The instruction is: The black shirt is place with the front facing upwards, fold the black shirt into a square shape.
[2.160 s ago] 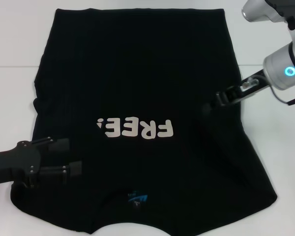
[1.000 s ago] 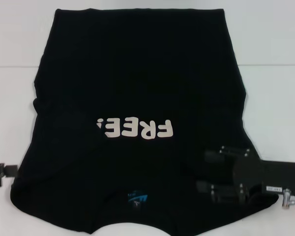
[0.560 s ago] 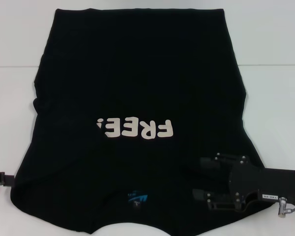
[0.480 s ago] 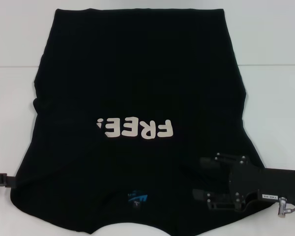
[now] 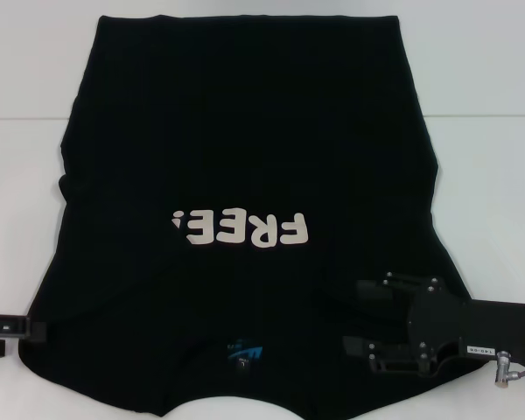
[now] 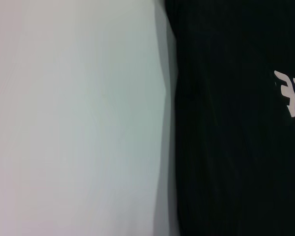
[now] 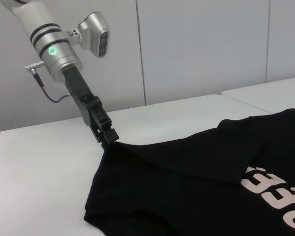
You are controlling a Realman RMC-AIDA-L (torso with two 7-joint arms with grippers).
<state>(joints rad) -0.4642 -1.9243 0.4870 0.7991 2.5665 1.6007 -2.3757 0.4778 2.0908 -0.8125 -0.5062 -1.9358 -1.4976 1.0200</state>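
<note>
Clearly the black shirt (image 5: 245, 157) lay flat, front up, on the white counter (image 5: 490, 157). Limp and light, it would sag unless pinched at its shoulder corners. The right claw (image 5: 354, 317) hovered over its shoulder, fingers apart; the left claw (image 7: 108, 135) touched the opposite edge, fingers also apart.

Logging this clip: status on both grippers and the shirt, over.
Left gripper at the black shirt's left sleeve edge. Right gripper open, over right shoulder. Shirt flat, face up, unfolded. Nothing in the way.
</note>
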